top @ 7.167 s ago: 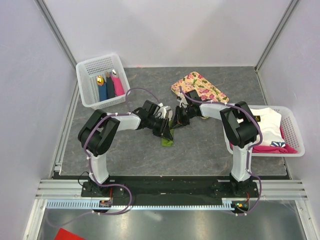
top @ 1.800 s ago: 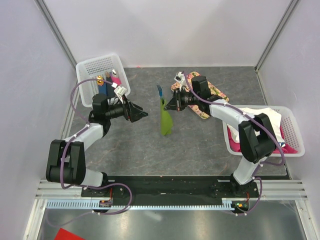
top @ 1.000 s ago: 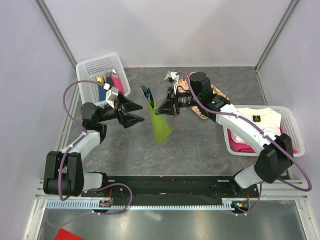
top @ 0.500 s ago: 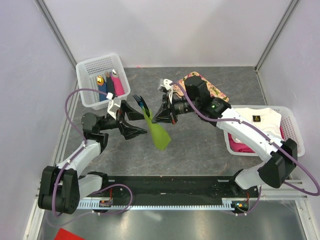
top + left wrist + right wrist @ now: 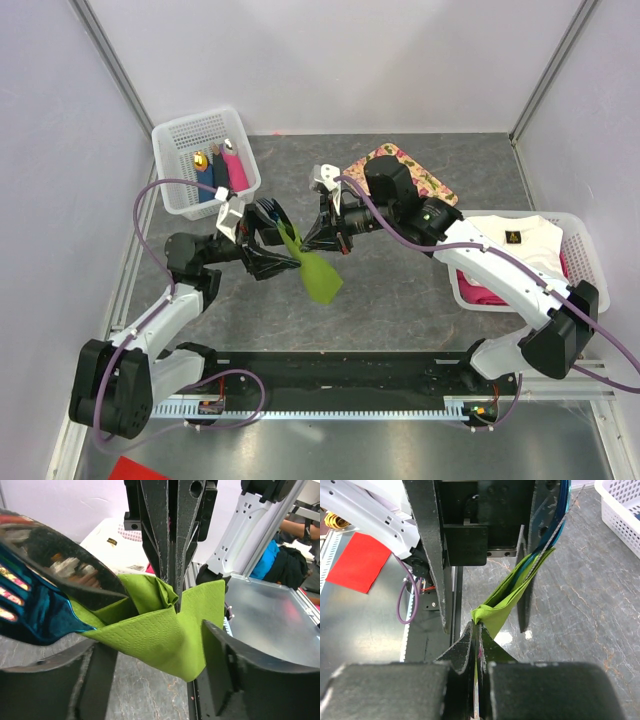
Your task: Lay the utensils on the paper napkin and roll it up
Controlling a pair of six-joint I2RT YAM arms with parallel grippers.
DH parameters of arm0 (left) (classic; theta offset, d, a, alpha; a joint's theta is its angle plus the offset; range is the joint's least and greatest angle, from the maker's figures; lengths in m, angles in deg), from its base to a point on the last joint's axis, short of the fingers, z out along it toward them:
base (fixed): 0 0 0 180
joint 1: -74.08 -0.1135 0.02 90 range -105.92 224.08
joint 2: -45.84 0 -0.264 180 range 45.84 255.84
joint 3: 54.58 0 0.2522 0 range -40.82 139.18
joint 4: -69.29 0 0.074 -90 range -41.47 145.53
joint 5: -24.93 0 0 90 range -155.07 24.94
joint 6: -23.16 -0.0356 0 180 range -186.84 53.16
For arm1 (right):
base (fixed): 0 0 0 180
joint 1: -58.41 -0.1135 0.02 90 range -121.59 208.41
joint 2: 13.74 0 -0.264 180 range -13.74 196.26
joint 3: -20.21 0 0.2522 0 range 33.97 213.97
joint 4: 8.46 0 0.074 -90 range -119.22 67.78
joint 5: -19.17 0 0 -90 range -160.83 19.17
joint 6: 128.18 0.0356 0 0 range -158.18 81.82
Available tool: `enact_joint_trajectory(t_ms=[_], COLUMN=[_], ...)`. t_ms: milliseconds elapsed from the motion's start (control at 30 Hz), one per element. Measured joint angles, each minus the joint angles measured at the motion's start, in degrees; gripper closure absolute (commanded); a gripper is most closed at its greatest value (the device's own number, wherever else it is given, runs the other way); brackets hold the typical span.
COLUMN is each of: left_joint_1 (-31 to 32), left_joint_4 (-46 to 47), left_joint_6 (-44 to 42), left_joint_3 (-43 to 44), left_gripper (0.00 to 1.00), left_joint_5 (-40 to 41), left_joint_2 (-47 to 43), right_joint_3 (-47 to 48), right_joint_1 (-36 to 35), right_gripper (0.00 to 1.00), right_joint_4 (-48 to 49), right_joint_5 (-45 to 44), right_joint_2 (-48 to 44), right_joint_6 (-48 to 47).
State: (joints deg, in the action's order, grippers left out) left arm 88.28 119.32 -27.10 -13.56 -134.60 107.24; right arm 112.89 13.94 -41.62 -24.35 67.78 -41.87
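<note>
The green paper napkin [image 5: 319,277] hangs in the air as a folded bundle, wrapped round the utensils. A blue fork head [image 5: 268,210] sticks out of its top. My right gripper [image 5: 309,241] is shut on a pinch of the napkin [image 5: 506,604], fingertips meeting at its fold [image 5: 477,629]. My left gripper [image 5: 272,252] is open, one finger on each side of the bundle. In the left wrist view the napkin [image 5: 155,630] sits between my fingers [image 5: 235,667], with the blue utensil [image 5: 30,617] and a silvery one [image 5: 65,570] at the left.
A white basket [image 5: 176,140] with dark blue and pink bundles stands at the back left. The floral tray [image 5: 425,183] lies behind the right arm. A white basket [image 5: 588,262] of white and pink cloths is at the right. Grey table below.
Both arms have shifted left and up with the bundle held aloft. My left gripper has come in round the napkin and its jaws have opened much wider.
</note>
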Motion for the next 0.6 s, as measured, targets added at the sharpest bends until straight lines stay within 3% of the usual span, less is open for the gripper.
enact_joint_trajectory(t_ms=[100, 400, 600], left_joint_1=[0.22, 2.23, 3.04], left_joint_4=[0.61, 1.79, 2.47], left_joint_6=[1.36, 4.39, 4.52], left_joint_3=[0.00, 0.00, 0.00], left_gripper=[0.36, 0.34, 0.25], left_joint_5=[0.92, 4.61, 6.14], left_joint_2=[-0.09, -0.26, -0.11], right_joint_3=[0.00, 0.00, 0.00], right_joint_1=[0.00, -0.02, -0.24], right_gripper=[1.00, 1.00, 1.00], right_joint_4=[0.02, 1.55, 3.28], right_joint_5=[-0.24, -0.24, -0.24], right_joint_2=[0.02, 0.00, 0.00], right_joint_6=[0.04, 2.05, 3.89])
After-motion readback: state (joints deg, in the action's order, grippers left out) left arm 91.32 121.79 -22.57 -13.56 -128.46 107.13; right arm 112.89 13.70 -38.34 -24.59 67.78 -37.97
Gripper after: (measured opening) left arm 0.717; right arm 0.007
